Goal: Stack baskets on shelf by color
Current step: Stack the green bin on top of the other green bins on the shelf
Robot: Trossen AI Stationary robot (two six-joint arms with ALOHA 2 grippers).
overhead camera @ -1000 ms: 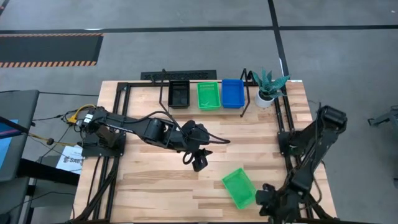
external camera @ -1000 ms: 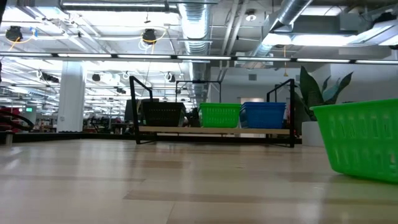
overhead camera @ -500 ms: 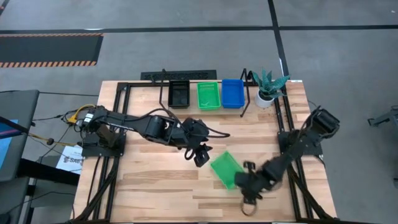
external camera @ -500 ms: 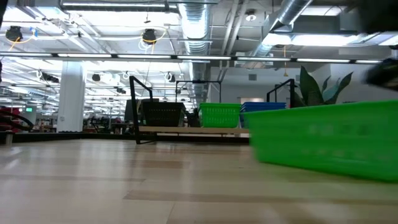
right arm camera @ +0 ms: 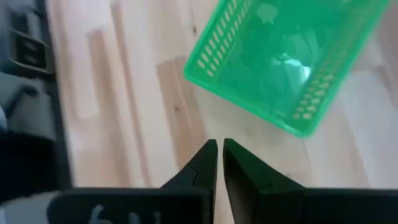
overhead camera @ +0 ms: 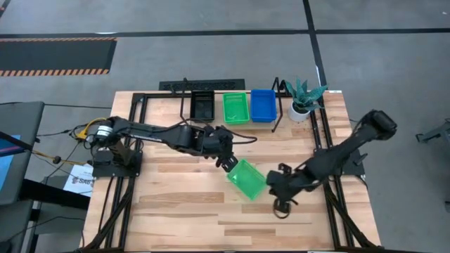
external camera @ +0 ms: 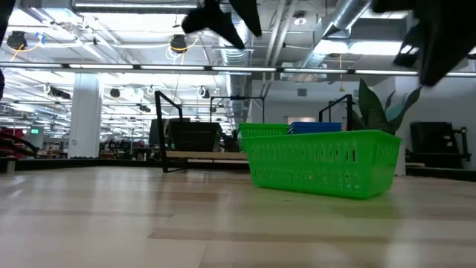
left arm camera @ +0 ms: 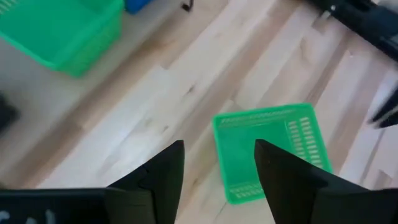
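A loose green basket point(overhead camera: 247, 179) sits upright on the table point(overhead camera: 169, 204) near its middle, open side up and flat on its base. Its long axis runs diagonally, from far-left to near-right, so one short end points toward the left arm and the other toward the right arm. The left gripper point(overhead camera: 226, 164) hangs just over the basket's far-left end, its two fingers point(left arm camera: 163, 174) partly open with nothing between them; in the left wrist view the basket lies beyond the gap. The right gripper point(overhead camera: 275, 188) is just beside the basket's near-right end, apart from it, and its fingers point(right arm camera: 205, 163) are drawn almost together, holding nothing. On the shelf point(overhead camera: 253, 124) at the table's far edge three baskets stand side by side with long axes running near to far: a black basket point(overhead camera: 202, 106) on the left, another green one point(overhead camera: 235, 108) in the middle, and a blue basket point(overhead camera: 263, 105) on the right. A potted plant point(overhead camera: 302, 99) stands just right of the shelf.
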